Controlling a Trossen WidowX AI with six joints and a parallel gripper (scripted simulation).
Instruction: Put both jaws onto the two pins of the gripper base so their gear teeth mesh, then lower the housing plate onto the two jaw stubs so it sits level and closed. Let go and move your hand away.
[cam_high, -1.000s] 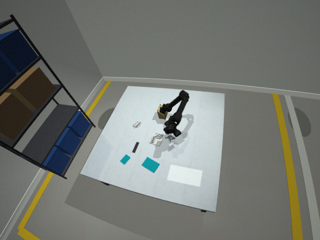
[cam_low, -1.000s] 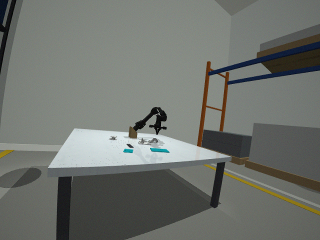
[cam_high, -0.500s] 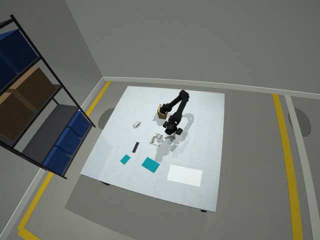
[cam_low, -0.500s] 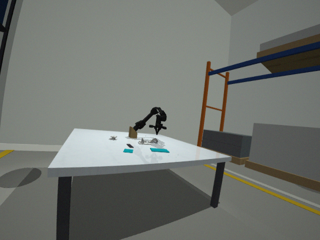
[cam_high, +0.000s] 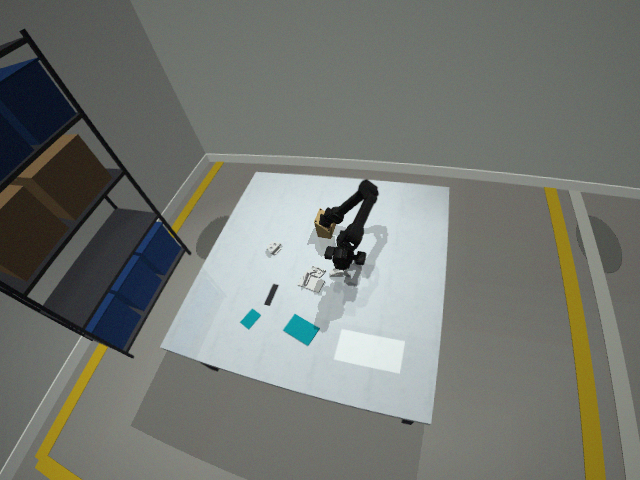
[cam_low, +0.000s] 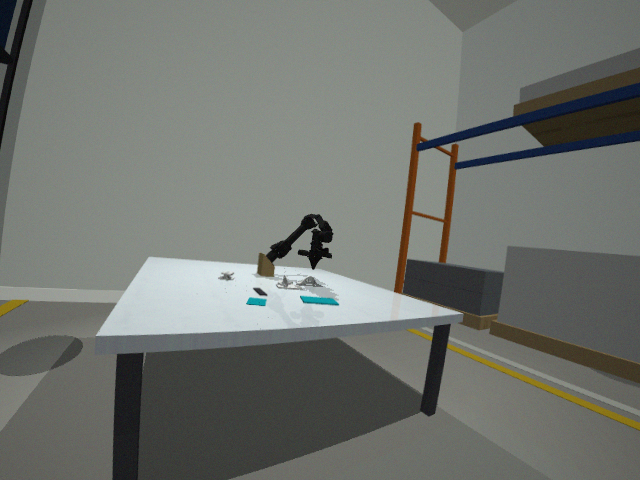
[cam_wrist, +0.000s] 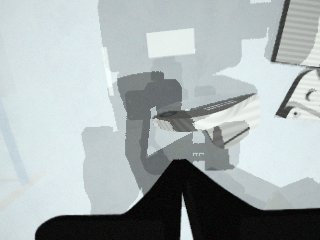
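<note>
My gripper (cam_low: 313, 267) (cam_wrist: 179, 165) is shut with nothing between its fingertips, which point down above the table. A loose pale grey part (cam_high: 336, 272) (cam_low: 311, 281) (cam_wrist: 240, 111) lies tilted on the table below and just ahead of the fingertips, clear of them. It has a ribbed face and a pointed end; whether it is a jaw or the housing plate I cannot tell. Beside it is a pale grey group (cam_high: 313, 284) (cam_low: 290, 286), seemingly the gripper base with a jaw on or against it; tooth mesh is too small to tell. Another small grey part (cam_high: 273, 248) (cam_low: 225, 275) lies apart at the left.
A black bar (cam_high: 271, 295) (cam_low: 260, 291), a small teal pad (cam_high: 250, 318) (cam_low: 256, 301), a larger teal pad (cam_high: 301, 329) (cam_low: 319, 300) and a white rectangle (cam_high: 369, 351) lie on the table. A brown block (cam_high: 324, 228) (cam_low: 266, 266) stands at the arm's base.
</note>
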